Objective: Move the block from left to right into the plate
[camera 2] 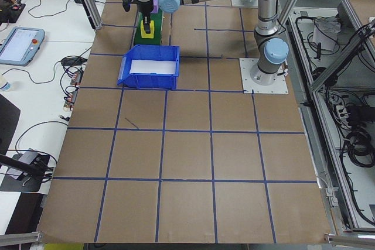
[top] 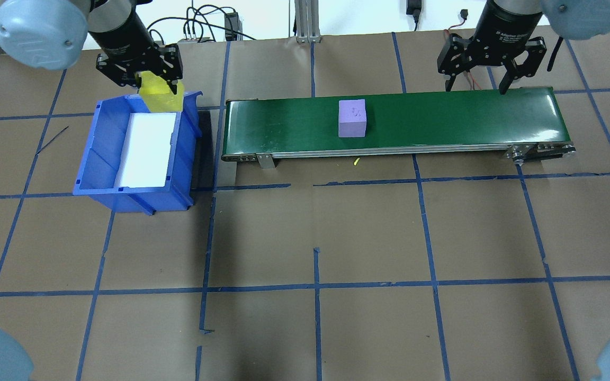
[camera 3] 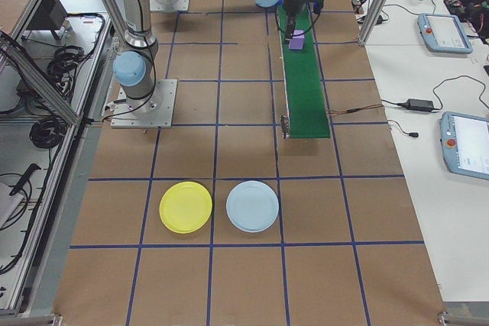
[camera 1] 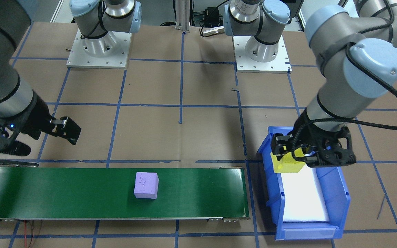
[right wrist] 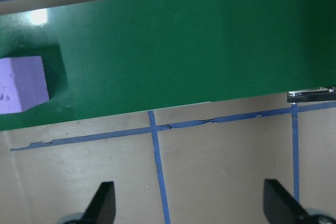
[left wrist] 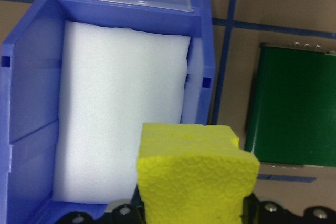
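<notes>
Left hand [top: 149, 79] clamps yellow block [top: 161, 95], upper left over bin [top: 93, 159], for belt [top: 442, 121] drop; right hand [top: 487, 69] open, empty, moving.

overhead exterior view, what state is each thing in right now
left tool: shut on yellow block, above the bin's far end
yellow block: held, lifted
blue bin: white foam pad inside, no block
purple block: resting on belt
green belt: carries only the purple block
right tool: open, empty
</notes>
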